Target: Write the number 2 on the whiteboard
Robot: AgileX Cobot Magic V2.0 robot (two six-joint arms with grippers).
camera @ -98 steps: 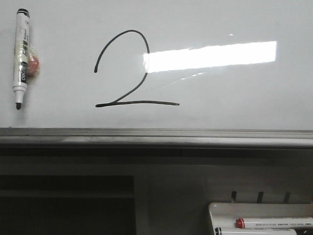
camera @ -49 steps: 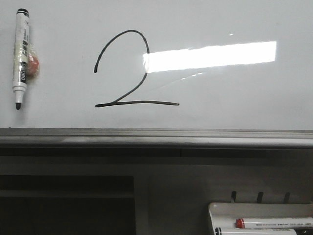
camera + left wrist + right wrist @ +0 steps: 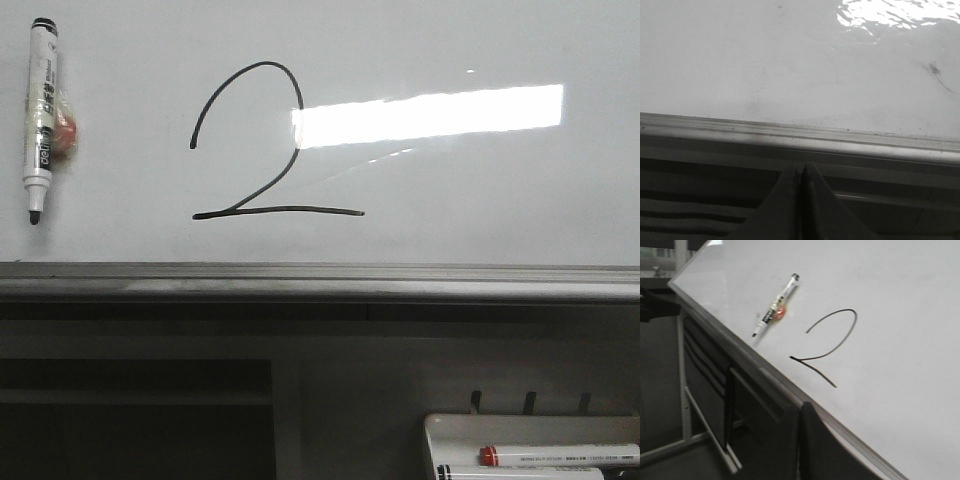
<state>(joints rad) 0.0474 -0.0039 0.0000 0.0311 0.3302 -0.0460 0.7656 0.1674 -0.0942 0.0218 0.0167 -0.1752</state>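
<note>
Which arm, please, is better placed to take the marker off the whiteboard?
Left, probably: the marker hangs on the whiteboard left of the number 2, on that arm's side. Both the left gripper and right gripper look shut, empty.

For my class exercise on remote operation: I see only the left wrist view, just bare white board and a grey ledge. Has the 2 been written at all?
Observer: Yes. In the front view the number 2 stands complete on the whiteboard.
Operator: Where is the marker?
Observer: A black-capped marker is stuck to the board left of the digit, tip down.
Operator: Is the right gripper holding anything?
Observer: No. The right gripper is shut and empty, below the ledge.
Operator: Any spare pens?
Observer: Two lie in a white tray, lower right.
</note>
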